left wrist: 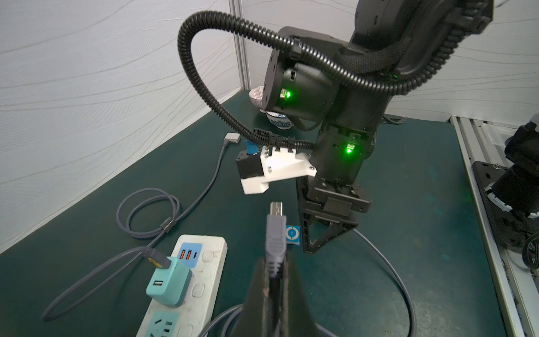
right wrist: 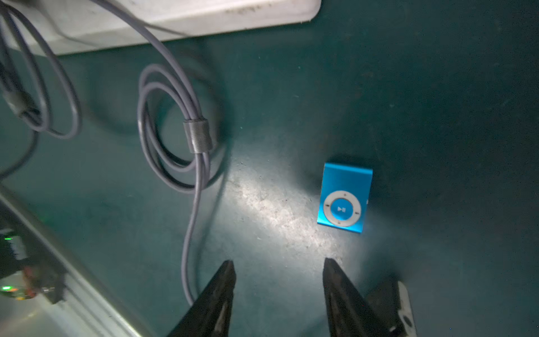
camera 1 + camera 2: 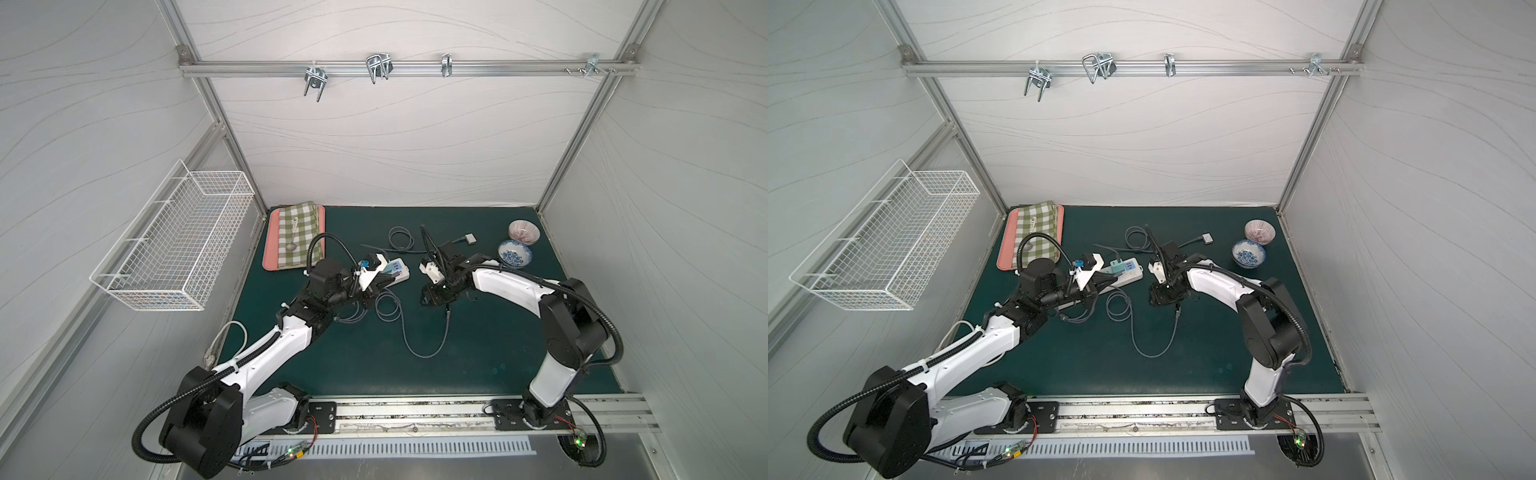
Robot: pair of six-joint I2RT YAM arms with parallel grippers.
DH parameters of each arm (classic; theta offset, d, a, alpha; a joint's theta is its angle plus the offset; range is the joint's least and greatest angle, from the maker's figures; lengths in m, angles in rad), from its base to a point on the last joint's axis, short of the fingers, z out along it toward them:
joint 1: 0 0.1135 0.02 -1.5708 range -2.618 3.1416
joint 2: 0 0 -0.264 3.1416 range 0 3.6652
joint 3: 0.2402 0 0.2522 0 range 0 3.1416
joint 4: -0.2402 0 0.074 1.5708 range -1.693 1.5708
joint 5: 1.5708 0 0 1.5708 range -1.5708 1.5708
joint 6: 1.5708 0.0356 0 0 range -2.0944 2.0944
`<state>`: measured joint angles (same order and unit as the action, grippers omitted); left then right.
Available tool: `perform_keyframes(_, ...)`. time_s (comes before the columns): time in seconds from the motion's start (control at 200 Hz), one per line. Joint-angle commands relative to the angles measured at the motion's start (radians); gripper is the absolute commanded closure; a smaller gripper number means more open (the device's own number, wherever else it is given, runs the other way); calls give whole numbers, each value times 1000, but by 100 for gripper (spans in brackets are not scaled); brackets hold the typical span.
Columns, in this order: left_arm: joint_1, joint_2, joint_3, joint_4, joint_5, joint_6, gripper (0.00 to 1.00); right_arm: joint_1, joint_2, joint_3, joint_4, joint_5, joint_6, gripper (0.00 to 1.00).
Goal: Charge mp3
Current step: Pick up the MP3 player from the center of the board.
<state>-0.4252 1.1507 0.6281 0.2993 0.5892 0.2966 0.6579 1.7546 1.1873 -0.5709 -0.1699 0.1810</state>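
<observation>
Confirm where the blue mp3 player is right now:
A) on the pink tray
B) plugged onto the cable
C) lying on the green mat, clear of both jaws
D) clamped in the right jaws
C: the blue mp3 player lies face up on the green mat, ahead of the open right jaws; the left jaws hold only the grey mini-USB plug.

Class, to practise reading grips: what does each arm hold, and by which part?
The left fingers pinch the grey cable just behind its plug; the right fingers stand open, holding nothing.
</observation>
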Motion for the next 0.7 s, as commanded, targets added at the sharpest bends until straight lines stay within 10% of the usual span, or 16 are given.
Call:
perform_keyframes(0.0,5,-24,41,7,-6,22,100,4,24,-14,-20,146,-50,48)
perform_keyframes(0.695,5,-34,55,-27,-24,37,100,38,128,-54,126,233,-73,48)
